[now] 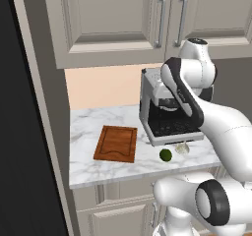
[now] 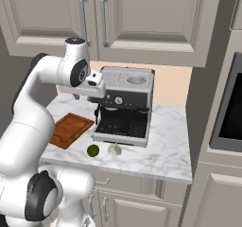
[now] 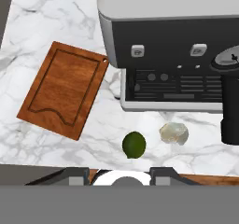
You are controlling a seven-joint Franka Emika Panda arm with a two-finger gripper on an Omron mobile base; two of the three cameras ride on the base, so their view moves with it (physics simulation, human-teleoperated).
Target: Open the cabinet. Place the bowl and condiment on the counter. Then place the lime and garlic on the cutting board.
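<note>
On the veined white marble surface (image 3: 56, 13) lie a grooved reddish wooden cutting board (image 3: 64, 89), a round glossy lime (image 3: 134, 144) and a lumpy off-white garlic (image 3: 174, 133) – all apart. The claw (image 3: 119, 175) holds nothing – its spread I cannot tell

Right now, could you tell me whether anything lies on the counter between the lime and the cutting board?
Nothing visible does: bare counter separates the lime from the board. The garlic lies on the lime's other side.

The lime (image 3: 134, 144) and garlic (image 3: 174, 133) sit side by side on the marble counter (image 3: 37, 27), just before the coffee machine (image 3: 172, 45). The bare cutting board (image 3: 64, 89) lies off to the lime's left, tilted.
</note>
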